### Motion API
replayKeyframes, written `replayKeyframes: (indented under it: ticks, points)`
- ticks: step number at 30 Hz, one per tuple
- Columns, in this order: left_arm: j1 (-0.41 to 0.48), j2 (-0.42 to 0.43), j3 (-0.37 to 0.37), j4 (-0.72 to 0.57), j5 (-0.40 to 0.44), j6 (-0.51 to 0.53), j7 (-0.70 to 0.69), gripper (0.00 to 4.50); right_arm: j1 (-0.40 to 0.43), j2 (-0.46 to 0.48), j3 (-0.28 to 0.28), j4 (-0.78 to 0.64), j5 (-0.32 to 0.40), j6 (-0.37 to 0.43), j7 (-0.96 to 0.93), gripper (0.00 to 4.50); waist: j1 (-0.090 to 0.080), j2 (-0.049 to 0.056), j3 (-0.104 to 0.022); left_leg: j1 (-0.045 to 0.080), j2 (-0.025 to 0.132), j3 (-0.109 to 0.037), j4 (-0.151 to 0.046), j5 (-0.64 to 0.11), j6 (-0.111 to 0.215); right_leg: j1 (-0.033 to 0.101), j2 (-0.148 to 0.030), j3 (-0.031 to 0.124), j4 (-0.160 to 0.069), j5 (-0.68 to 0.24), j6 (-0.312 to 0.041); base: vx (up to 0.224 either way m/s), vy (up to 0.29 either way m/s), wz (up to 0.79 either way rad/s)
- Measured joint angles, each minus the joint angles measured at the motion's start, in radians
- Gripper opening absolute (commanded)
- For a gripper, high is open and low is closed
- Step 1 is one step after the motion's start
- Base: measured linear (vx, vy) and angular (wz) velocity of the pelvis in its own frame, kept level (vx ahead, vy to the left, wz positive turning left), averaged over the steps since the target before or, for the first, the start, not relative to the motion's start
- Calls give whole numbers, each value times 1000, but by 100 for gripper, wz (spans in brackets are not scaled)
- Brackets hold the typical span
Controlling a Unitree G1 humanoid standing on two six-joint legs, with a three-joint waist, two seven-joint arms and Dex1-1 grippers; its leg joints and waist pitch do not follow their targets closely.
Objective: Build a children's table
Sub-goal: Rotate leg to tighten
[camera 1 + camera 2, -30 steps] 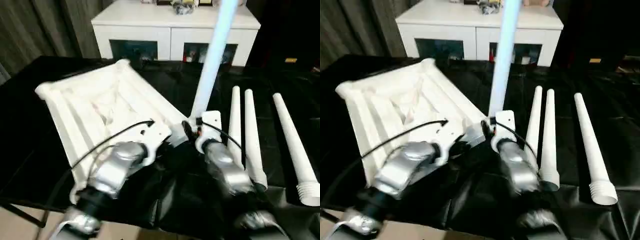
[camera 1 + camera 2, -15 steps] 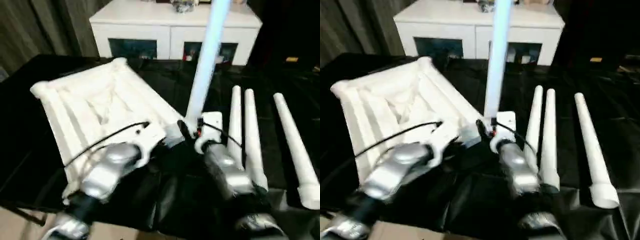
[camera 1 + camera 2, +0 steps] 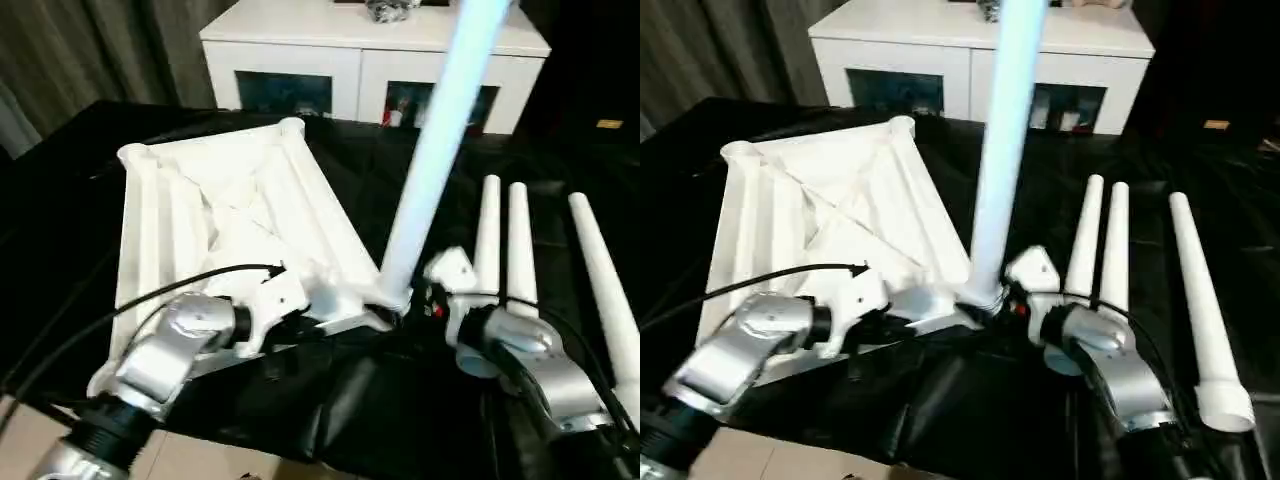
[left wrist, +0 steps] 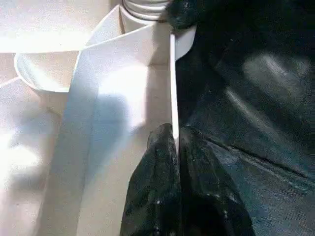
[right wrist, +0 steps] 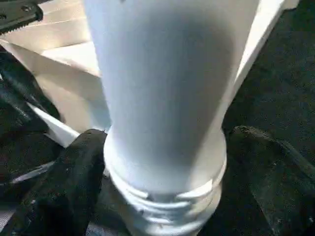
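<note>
**With the right grip let go, the first leg stands in its corner**

Now that the right gripper [image 5: 162,162] has spread its fingers [image 5: 59,191] wide, they sit on either side of the upright leg [image 3: 440,140] with a visible gap on the right side; a second ago they were closed much nearer around its base. The leg rises from the near right corner socket of the tabletop [image 3: 230,210], its threaded collar [image 5: 165,199] still showing just above the socket. From that I judge the leg is started in the socket but perhaps not turned fully home.

The left gripper [image 4: 174,147] has its fingers pressed together, pinching the thin edge rib of the tabletop close to that same corner, as it did a second ago. The tabletop itself lies underside up on the black table cover [image 3: 400,400], ribs showing, and it appears turned somewhat from where it lay earlier, though the camera has shifted too, so I cannot be sure how much.

Three more legs [image 3: 1110,250] lie side by side on the cover to the right, narrow ends pointing far, well apart from the tabletop. A white cabinet [image 3: 370,50] stands at the far side.

My reading is that one leg of four is placed, and the freed right gripper could either take a fresh hold for another twist or go for the next leg.
</note>
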Motion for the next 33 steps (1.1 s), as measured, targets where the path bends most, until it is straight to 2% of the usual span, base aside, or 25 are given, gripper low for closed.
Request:
replayKeyframes:
  ticks: [6,21,29,33]
  points:
    - [0,1,0,0,-3,-6,-18,0,-3,3,-1,-24,6,20,3,427,3,0,0,-1,0,-1,0,0,0,0,0,0,0,2,-3,0,0,0]
    - [0,1,-1,0,-8,-7,-20,0,-1,8,-1,-24,25,40,24,298,5,0,0,-2,0,-1,0,0,0,0,0,0,0,1,-2,0,0,0]
    - [0,3,0,0,-9,-7,-19,0,0,17,-2,-24,24,42,17,275,4,0,0,-2,0,-1,0,0,0,0,0,0,0,1,-2,0,0,0]
    - [-2,-12,1,13,-1,-4,17,0,-7,58,-1,1,-10,28,-52,275,-1,-1,-1,0,0,-1,0,0,0,2,0,0,0,1,-2,0,0,0]
